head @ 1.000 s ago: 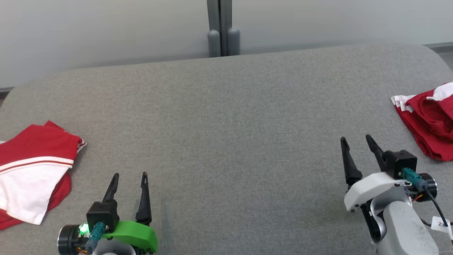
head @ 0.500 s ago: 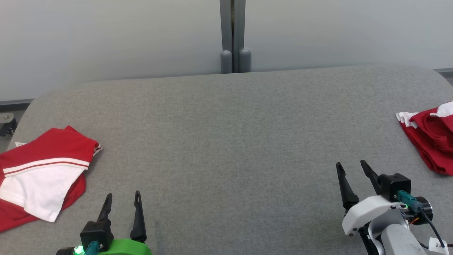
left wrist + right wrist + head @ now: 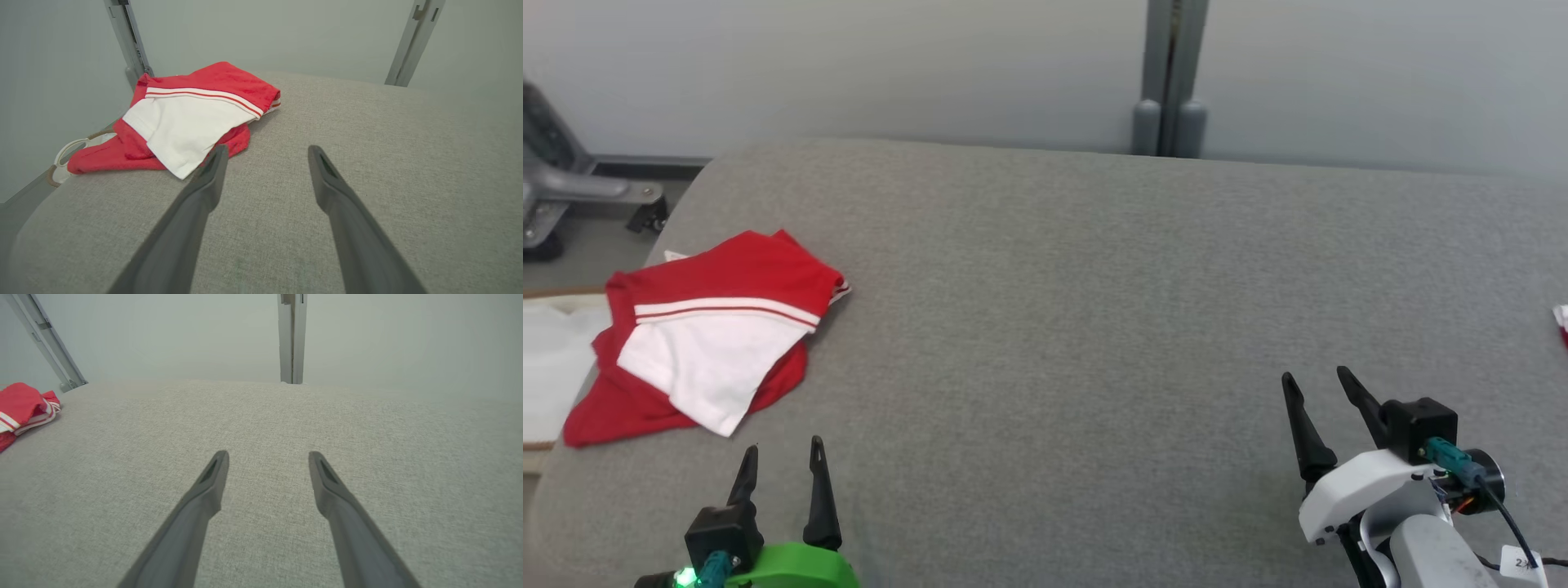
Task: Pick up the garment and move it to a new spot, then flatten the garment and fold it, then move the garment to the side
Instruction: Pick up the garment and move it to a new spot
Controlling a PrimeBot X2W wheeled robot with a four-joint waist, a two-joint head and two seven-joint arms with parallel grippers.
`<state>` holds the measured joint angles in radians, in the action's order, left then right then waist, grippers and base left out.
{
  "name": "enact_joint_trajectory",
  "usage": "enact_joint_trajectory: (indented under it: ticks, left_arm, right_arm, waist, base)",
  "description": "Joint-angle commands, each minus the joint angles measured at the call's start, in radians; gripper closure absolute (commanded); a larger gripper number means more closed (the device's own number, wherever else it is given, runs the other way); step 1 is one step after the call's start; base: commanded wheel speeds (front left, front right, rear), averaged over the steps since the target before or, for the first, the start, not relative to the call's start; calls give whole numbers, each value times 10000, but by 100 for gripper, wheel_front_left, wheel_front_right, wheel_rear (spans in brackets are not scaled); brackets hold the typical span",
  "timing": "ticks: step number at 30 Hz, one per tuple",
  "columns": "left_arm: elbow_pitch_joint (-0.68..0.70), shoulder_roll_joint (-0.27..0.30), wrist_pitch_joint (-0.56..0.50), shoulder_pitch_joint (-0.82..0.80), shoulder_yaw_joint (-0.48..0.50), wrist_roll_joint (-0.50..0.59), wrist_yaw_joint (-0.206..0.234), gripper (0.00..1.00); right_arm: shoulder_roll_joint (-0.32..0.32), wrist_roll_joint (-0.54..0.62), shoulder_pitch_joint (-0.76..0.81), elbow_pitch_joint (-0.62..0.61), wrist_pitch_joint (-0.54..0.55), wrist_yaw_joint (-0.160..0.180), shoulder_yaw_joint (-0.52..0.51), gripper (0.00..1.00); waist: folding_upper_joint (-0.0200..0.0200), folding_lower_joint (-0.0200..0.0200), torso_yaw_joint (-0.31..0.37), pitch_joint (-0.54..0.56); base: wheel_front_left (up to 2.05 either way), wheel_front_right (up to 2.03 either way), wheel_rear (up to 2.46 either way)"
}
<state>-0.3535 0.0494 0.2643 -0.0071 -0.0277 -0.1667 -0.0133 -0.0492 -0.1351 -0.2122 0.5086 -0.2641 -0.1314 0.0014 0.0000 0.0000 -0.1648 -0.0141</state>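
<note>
Grey woven fabric covers a broad padded table [image 3: 1045,310] with rounded corners, seen from above. A red and white garment [image 3: 711,335] lies crumpled near the table's left edge, a white panel with thin red stripes folded over its red body.

The left gripper [image 3: 784,445] sits at the lower left, its two dark fingers spread apart and holding nothing. The garment lies just ahead of it and slightly to its left, near but not touching. In the left wrist view, the garment [image 3: 192,114] sits ahead of the left gripper [image 3: 265,149], with the white corner reaching down close to the tip of the left-hand finger.

The right gripper [image 3: 1314,373] is at the lower right, fingers also spread and empty, over bare fabric and well apart from the garment. In the right wrist view, the right gripper [image 3: 267,453] points across the open table, and the garment [image 3: 20,406] appears only at the far left edge.

A sliver of red and white cloth [image 3: 1561,322] shows at the right edge, possibly another garment. A grey post [image 3: 1172,82] stands against the pale wall behind the table.
</note>
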Motion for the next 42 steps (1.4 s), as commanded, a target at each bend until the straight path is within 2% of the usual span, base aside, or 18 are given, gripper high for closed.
enact_joint_trajectory:
  ticks: [1, 10, 16, 20, 25, 30, 37, 42]
  left_arm:
    - [-11, 33, -1, -138, 80, -44, 44, 0]
    - [-200, 31, 0, 140, 782, -33, 96, 0]
    - [-298, 30, -1, 219, 1175, -374, -40, 0]
    - [-404, 26, 0, 62, 1291, -574, -149, 0]
    - [-749, 26, -1, -680, 1402, -1113, -524, 0]
    - [-1513, 46, -1, -2355, 1724, -1295, -924, 0]
    - [-2718, 573, -1, -4895, 1988, -1475, -1168, 0]
    - [-3516, 1318, 0, -6371, 1587, -1954, -1184, 0]
  right_arm:
    - [-41, -64, -29, -30, -3, 15, 27, 0]
    - [-42, -278, -162, 61, -3, 16, 391, 0]
    - [-42, -499, -325, 216, -3, 16, 643, 0]
    - [-56, -265, -536, 208, -3, 16, 845, 0]
    - [-53, 274, -931, 42, -3, 16, 926, 0]
    - [-170, 959, -1575, -191, -3, 16, 1085, 0]
    - [-435, 1129, -2502, -746, -3, 16, 1266, 0]
    - [-404, 1213, -3006, -1040, -3, 16, 1359, 0]
  waist:
    - [0, 0, -1343, -318]
    - [0, 0, -3179, -432]
    - [0, 0, -3555, -569]
    - [0, 0, -3358, -833]
    - [0, 0, -2899, -1515]
    - [0, 0, -2399, -2711]
    - [0, 0, -1815, -4242]
    - [0, 0, -1263, -5119]
  base:
    - [0, 0, 0]
    - [0, 0, 0]
    - [0, 0, 0]
    - [0, 0, 0]
    - [0, 0, 0]
    - [0, 0, 0]
    - [0, 0, 0]
    - [0, 0, 0]
